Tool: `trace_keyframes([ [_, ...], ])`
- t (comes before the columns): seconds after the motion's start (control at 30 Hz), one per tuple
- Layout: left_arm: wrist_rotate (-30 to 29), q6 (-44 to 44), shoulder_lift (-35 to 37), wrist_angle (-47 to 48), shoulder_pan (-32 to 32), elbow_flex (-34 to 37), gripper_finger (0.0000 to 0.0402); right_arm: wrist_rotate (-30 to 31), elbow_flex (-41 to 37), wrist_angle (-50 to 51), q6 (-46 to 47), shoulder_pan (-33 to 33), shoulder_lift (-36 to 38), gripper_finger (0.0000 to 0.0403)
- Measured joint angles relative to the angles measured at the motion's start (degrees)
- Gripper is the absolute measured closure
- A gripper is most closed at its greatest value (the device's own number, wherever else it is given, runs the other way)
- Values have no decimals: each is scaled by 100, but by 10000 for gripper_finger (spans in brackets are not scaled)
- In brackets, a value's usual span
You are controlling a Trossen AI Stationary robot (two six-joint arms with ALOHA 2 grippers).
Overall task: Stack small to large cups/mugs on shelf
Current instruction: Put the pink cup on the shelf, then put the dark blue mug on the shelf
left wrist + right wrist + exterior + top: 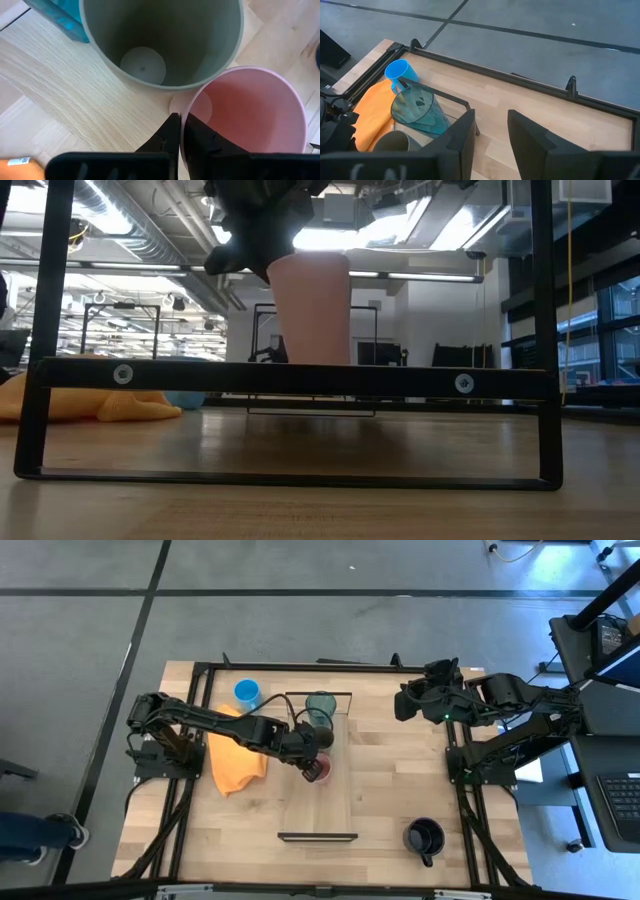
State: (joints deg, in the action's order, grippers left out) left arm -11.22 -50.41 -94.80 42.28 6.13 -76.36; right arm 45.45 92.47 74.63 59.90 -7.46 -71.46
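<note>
On the light-wood shelf (330, 805) the teal tumbler (320, 705) stands at the far end. The olive-green cup (165, 45) is next to it, and the pink cup (250, 115) comes right after that. My left gripper (181, 132) is shut on the pink cup's rim. My right gripper (492, 135) hangs open and high over the table's far right, with nothing between its fingers. The blue mug (247, 693) stands off the shelf at the far left, and the black mug (424, 836) at the near right. My left gripper pinches the pink cup's rim (183, 117) on the side toward the table's left. One finger (200, 142) is inside the cup and the other (169, 135) outside. The fingers slant down from the left. The cup stands upright over the shelf; the frame's bar (300, 376) hides its base.
An orange cloth (235, 760) lies on the table left of the shelf, under my left arm. The near half of the shelf plank is bare. Black frames stand at both short ends of the shelf, and a black rail runs round the table.
</note>
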Motion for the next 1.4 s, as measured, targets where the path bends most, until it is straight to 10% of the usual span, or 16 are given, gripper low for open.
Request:
trace_keyframes([
  [1.4, -941, 494, 1272, 531, 101, -7, 330, 0, 0, 20, -13, 9, -2, 286],
])
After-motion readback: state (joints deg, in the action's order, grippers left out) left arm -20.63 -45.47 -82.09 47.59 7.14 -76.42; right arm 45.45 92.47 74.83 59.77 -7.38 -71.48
